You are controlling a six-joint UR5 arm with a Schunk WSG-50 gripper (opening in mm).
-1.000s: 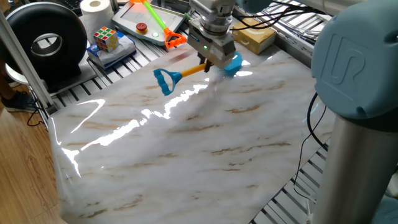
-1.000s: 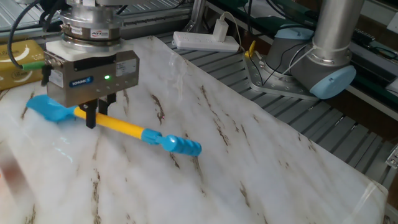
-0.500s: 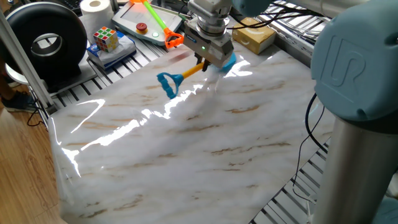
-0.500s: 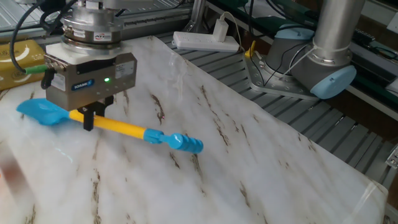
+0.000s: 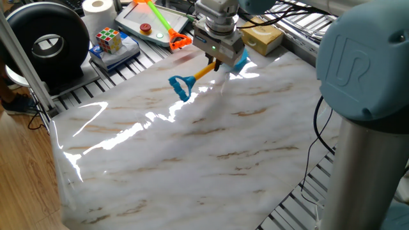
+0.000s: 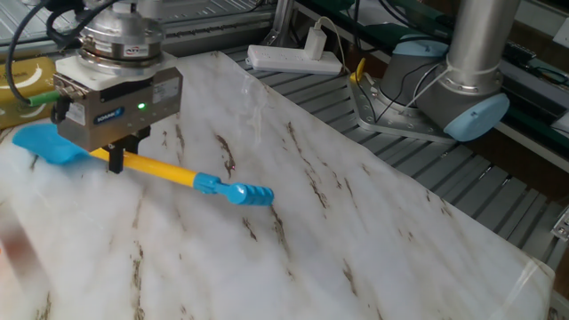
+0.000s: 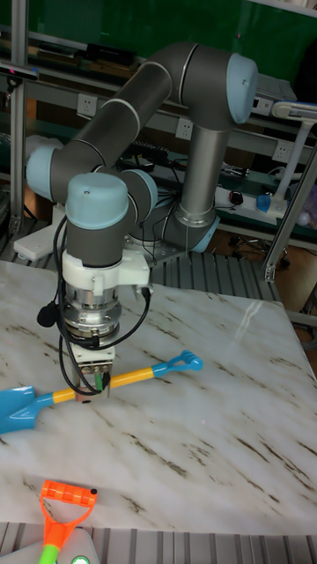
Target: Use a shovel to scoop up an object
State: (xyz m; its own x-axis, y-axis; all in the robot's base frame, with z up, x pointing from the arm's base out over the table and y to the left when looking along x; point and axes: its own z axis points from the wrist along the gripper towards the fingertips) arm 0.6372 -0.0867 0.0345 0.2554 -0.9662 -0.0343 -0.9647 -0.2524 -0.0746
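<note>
The shovel (image 6: 133,164), clamped at its orange-yellow shaft by the gripper (image 6: 116,156) above the marble tabletop (image 6: 356,240), has travelled blade-first over the last second toward the tan-yellow block (image 5: 262,39) at the table's edge.

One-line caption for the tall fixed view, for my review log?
UR5 gripper grips the toy shovel by its yellow shaft above the marble tabletop.
</note>
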